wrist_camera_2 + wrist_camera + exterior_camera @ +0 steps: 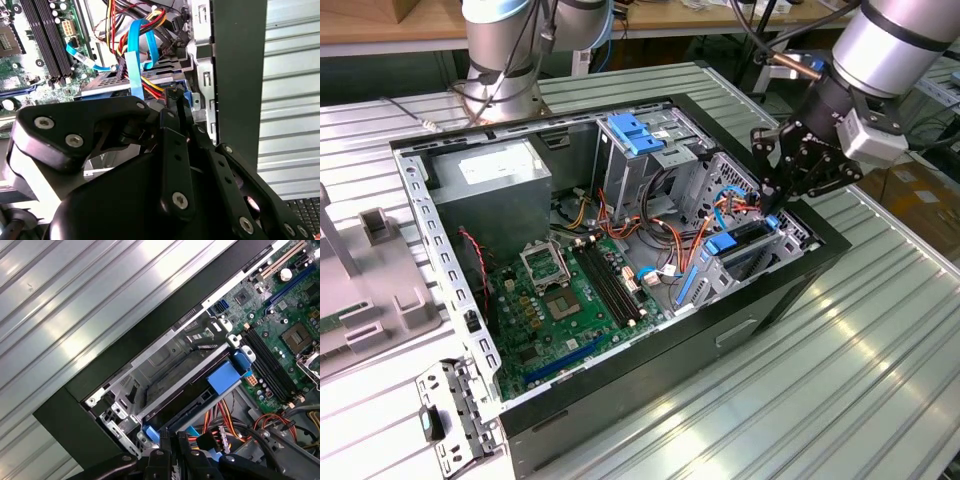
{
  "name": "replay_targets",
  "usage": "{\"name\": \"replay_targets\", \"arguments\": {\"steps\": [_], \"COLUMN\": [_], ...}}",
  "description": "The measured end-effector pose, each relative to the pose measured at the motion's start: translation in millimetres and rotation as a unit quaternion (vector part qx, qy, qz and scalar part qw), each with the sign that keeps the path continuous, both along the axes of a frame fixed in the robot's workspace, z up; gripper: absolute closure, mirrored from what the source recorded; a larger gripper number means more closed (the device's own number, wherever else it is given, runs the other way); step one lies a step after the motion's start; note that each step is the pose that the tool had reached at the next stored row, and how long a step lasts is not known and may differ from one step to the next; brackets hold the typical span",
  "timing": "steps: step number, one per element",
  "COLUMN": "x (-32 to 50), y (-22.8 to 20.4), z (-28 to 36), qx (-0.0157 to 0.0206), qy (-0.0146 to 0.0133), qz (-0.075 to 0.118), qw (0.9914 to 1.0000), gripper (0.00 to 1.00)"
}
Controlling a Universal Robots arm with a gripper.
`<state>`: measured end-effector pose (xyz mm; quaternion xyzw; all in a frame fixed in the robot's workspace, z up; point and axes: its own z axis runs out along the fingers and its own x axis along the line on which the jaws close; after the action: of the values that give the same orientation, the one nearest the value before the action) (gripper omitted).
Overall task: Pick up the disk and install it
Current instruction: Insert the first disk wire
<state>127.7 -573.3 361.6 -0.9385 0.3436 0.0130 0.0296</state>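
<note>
Your gripper [772, 207] hangs over the open computer case [650, 350], fingers together. The disk [200, 385] sits edge-on in its bay.

A lab: open computer case [620, 250] on ribbed metal workbench [880, 330].

So there's an open black PC case [740, 325] lying on its side on a ribbed metal counter [840, 380]. Green motherboard [560, 310] sits in the bottom with an empty CPU socket [542, 264] and black RAM slots [610, 285]. Grey power supply box [490, 180] is at the exterior view's left, a blue plastic bracket [635, 133] tops the drive cage, and orange, yellow and blue cables [690, 235] tangle in between.
</note>
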Motion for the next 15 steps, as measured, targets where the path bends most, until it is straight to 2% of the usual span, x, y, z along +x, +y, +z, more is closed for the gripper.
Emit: {"name": "replay_targets", "arguments": {"steps": [8,10,14,15], "x": [-14.0,-15.0,-15.1,-15.0], "y": [-1.8,-1.9,-1.9,-1.9], "z": [-5.8,-7.5,-10.0,-10.5], "qx": [0.0000,0.0000,-0.0001,-0.0001], "qy": [0.0000,0.0000,0.0000,0.0000], "qz": [-0.002,-0.004,-0.031,-0.046], "qw": [1.00000,0.99999,0.99953,0.99896], "gripper": [0.83,0.83,0.83,0.83]}}
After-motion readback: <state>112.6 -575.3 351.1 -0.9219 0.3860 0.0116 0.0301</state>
